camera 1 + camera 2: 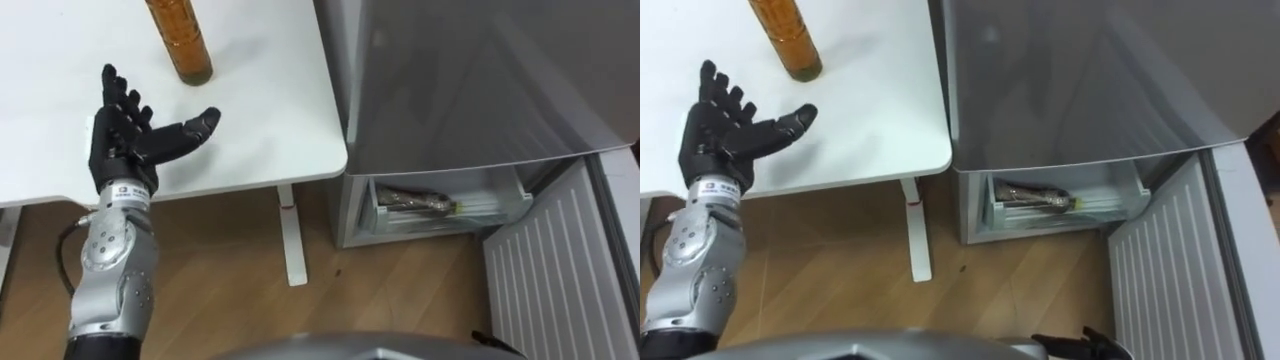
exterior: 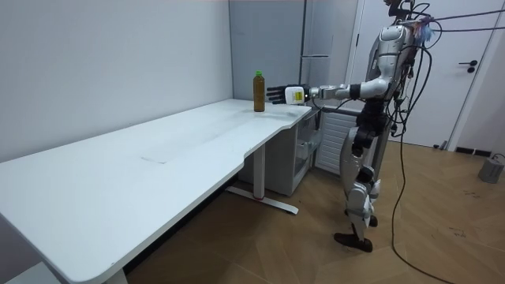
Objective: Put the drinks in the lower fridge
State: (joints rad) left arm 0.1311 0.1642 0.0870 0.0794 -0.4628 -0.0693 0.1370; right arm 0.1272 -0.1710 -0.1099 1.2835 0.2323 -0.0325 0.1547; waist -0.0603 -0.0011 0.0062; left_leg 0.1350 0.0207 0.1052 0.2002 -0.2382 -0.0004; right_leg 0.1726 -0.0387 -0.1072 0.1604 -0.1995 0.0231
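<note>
Bottle (image 1: 178, 40) stands on table (image 1: 262, 118) near left hand (image 1: 128, 143), fingers (image 1: 121, 93) spread; eye views show second bottle (image 1: 414, 201) in drawer (image 1: 498, 212).

My black left hand (image 1: 130, 135) against the white surface (image 1: 260, 90), by an amber bottle (image 1: 180, 40) with a green cap (image 2: 258, 72). The fridge (image 1: 470, 80) is plain grey, its door (image 1: 550, 270) white with ribbed lines inside; a brown bottle (image 1: 412, 201) lies in its pale drawer (image 1: 500, 214), over a tan wood-grain floor (image 1: 220, 270).
</note>
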